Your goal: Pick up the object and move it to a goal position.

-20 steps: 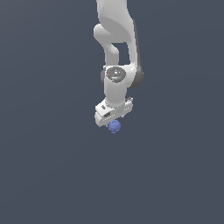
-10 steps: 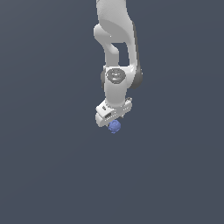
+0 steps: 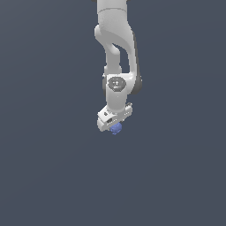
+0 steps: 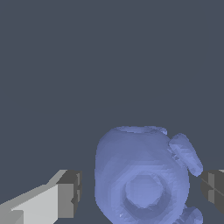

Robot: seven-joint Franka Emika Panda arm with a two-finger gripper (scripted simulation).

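The object (image 3: 116,128) is a small blue-violet bumpy lump just under the white gripper (image 3: 114,124) near the middle of the exterior view. In the wrist view the object (image 4: 142,175) fills the space between the two dark-tipped fingers of the gripper (image 4: 140,189). One fingertip (image 4: 70,192) stands a small gap away from the lump. The other fingertip (image 4: 212,186) is at or nearly at one of its side lobes. The jaws stand apart around the object, not pressed on it. Whether the lump rests on the floor is not visible.
The white arm (image 3: 115,48) comes down from the top of the exterior view. Around it there is only a plain dark grey-blue floor (image 3: 53,167). No other objects or goal marker show.
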